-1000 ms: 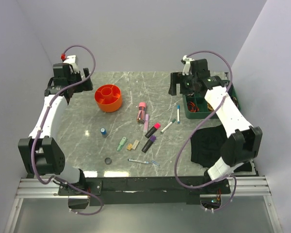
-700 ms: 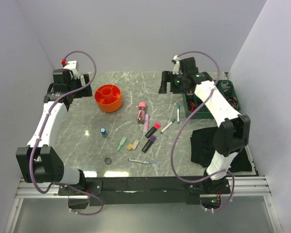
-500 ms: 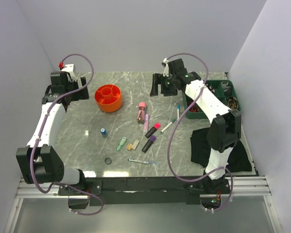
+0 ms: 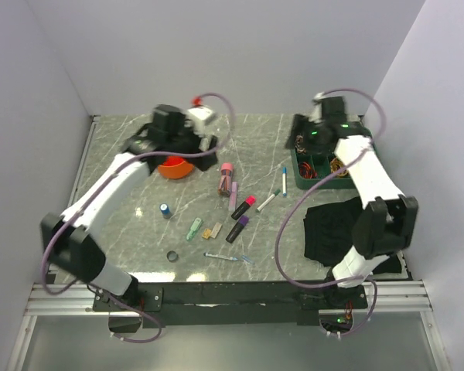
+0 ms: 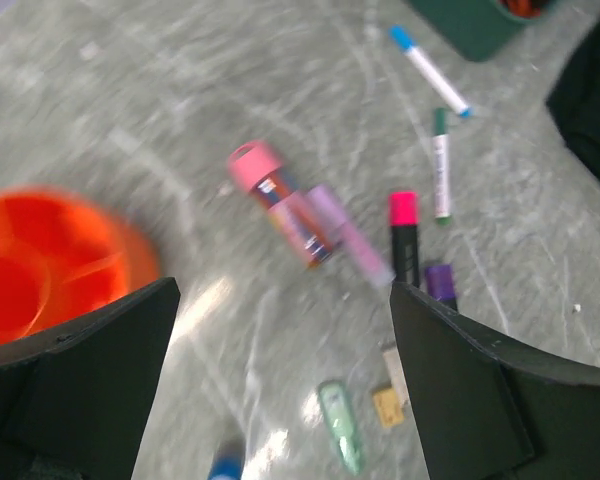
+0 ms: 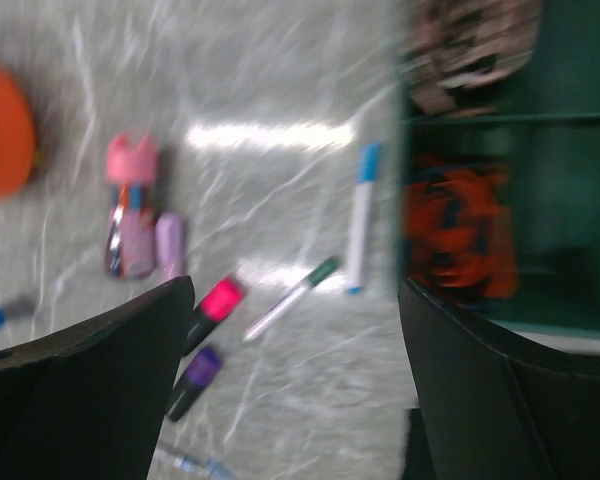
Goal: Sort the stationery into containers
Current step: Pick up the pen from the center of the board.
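Observation:
The stationery lies loose mid-table: a pink tube, a pink-capped marker, a purple-capped marker, two white pens, a green clip, a yellow eraser and a blue cylinder. The orange pot stands at the back left, partly hidden under my left gripper. That gripper is open and empty, above the pot's right side. My right gripper hangs open and empty by the green tray, above the pens. The right wrist view is blurred.
A green tray holding coiled bands sits at the back right. A black cloth lies in front of it. A small black ring and a thin clear pen lie near the front edge.
My left arm has swung right from the back left corner to above the orange pot. My right arm went toward the centre back, then returned right to the green tray.

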